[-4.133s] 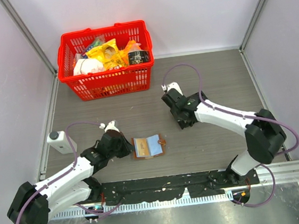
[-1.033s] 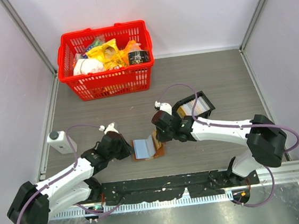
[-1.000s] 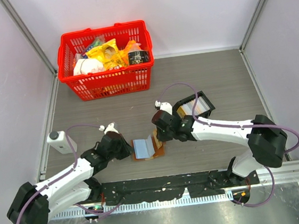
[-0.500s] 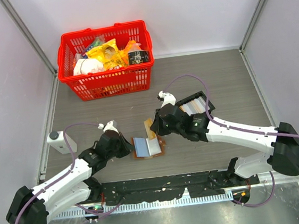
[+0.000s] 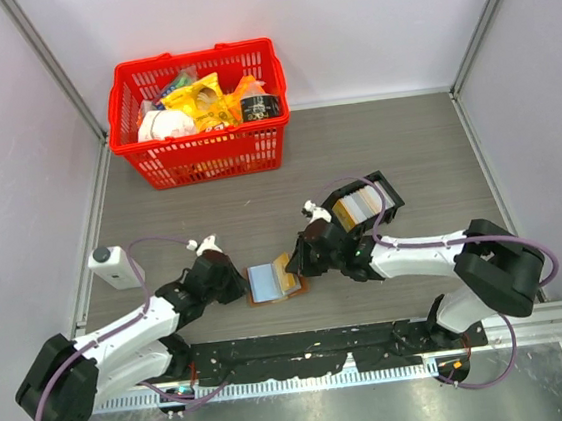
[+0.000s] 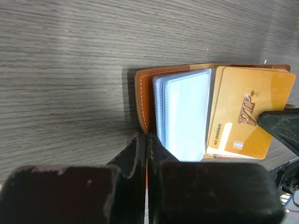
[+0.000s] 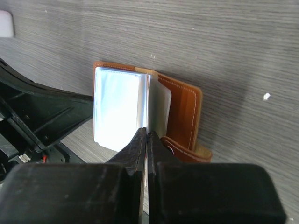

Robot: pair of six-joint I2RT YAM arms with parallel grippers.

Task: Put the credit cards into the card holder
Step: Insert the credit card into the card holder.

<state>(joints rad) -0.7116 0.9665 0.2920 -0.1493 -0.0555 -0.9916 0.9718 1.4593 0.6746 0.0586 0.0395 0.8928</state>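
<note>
The brown card holder (image 5: 260,298) lies open at the table's middle front, its clear sleeves (image 6: 184,116) fanned up. My left gripper (image 5: 239,283) is shut on the card holder's (image 6: 144,98) left flap, whose orange edge shows between the fingers (image 6: 138,149). My right gripper (image 5: 300,259) is shut on a yellow-orange credit card (image 5: 283,268). This gold VIP card (image 6: 247,112) leans over the holder's right half, beside the sleeves. In the right wrist view the card runs edge-on between the shut fingers (image 7: 138,142), above the holder (image 7: 184,112). More credit cards (image 5: 359,202) stand in a black tray (image 5: 388,197).
A red basket (image 5: 205,156) full of groceries stands at the back left. A small white device (image 5: 114,266) sits by the left wall. The black tray is just behind my right arm. A black strip and a metal rail run along the near edge.
My right gripper came from the black tray to the holder with the yellow-orange card. In the last half second it lowered the card over the holder's right half. My left gripper kept its hold.
</note>
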